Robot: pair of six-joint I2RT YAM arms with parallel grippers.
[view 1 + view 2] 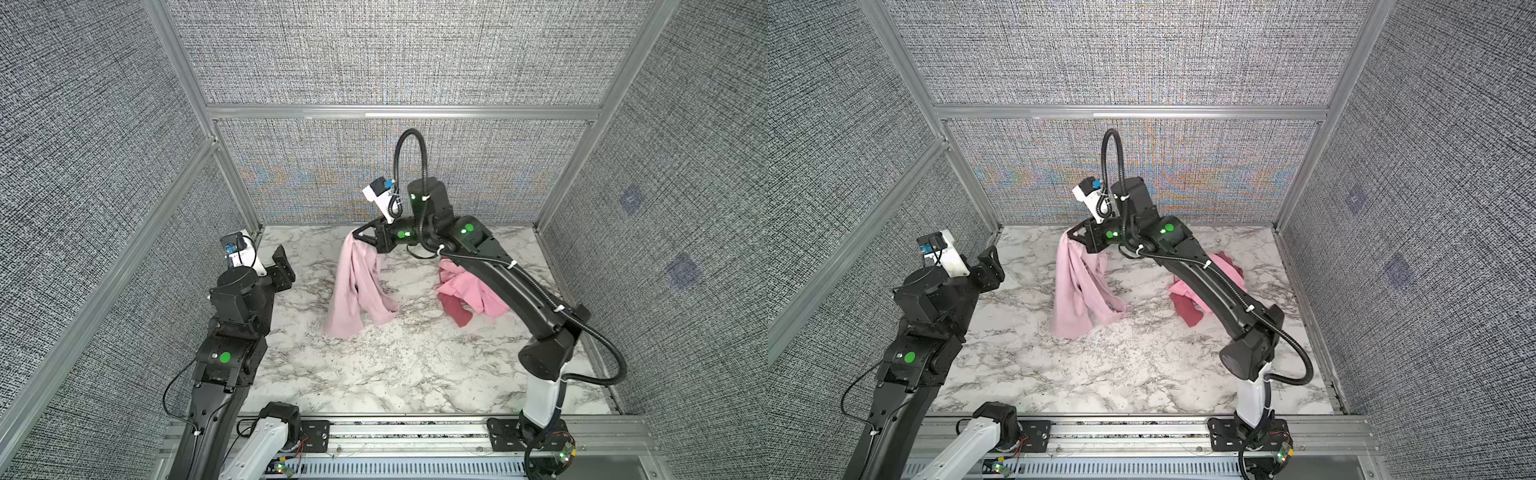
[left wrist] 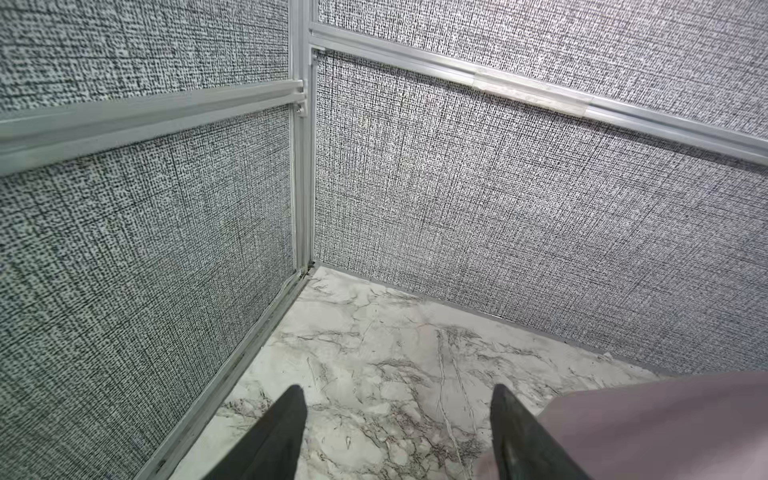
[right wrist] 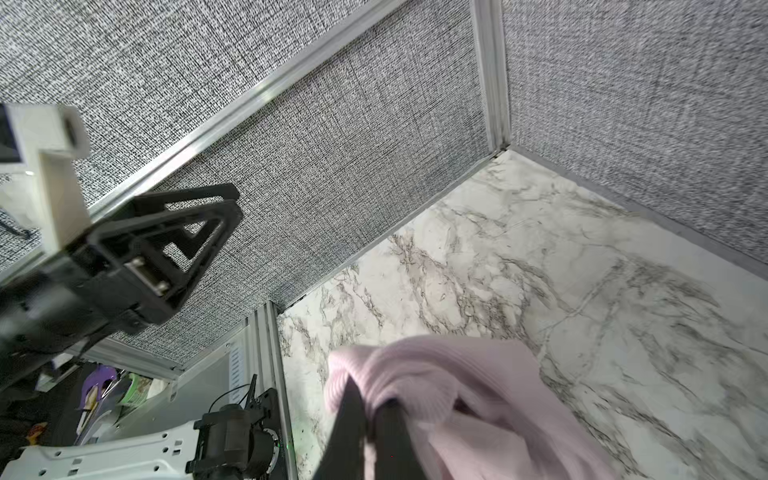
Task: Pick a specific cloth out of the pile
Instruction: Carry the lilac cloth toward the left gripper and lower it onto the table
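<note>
**Condition.** The right claw (image 1: 357, 235) is clenched on a bunched fold at the top of the cloth (image 1: 353, 291). The cloth hangs straight below this claw. Its lower end hangs free above the counter (image 1: 395, 365). The pile (image 1: 465, 291) lies behind the claw, under the right arm's forearm, and bare counter shows between pile and cloth. The left claw (image 1: 282, 259) is released and empty, well apart from the right claw. In the left wrist view the cloth (image 2: 665, 415) shows beside one finger, not between the two.

**Hazards.**

1. Slip. In the right wrist view only a small gather of fabric sits between the fingers of the right claw (image 3: 374, 407), and most of the cloth (image 3: 478, 395) hangs free of them. A fast move would probably pull the fold out.
2. Drag. The end below the claw hangs clear of the counter. Sideways travel with the end let down on it would load the grip by friction.
3. Pile disturbance. The forearm passes directly above the pile. A drop in elbow height could sweep the bright pink cloth (image 1: 1179, 286) or the dark rose-red cloth (image 1: 1190, 313) along.
4. Re-mixing. Setting the cloth down behind the claw would return it to the pile.
</note>
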